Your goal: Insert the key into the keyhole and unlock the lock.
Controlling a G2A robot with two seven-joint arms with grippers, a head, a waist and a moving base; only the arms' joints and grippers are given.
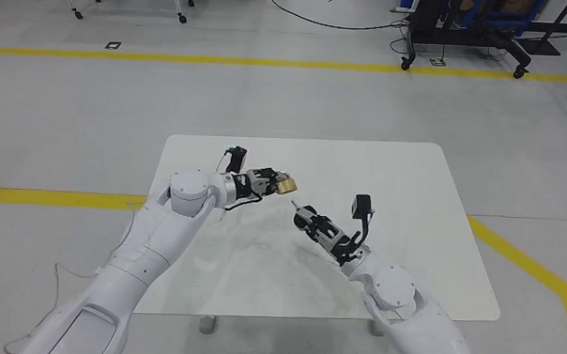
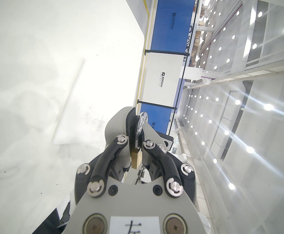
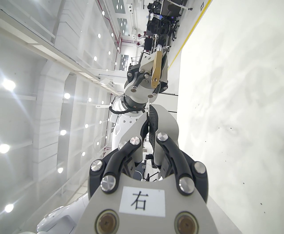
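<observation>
Clearly, left end effector (image 1: 276, 182) grips lock (image 1: 286, 186).

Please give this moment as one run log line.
left hand: shut on brass padlock; right hand: shut on small metal key; key apart from padlock

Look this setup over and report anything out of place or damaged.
Nothing stands out. The left gripper is shut on the brass lock, held above the table. The right gripper holds the key, its tip apart from the lock. Only small dark specks mark the table.
</observation>
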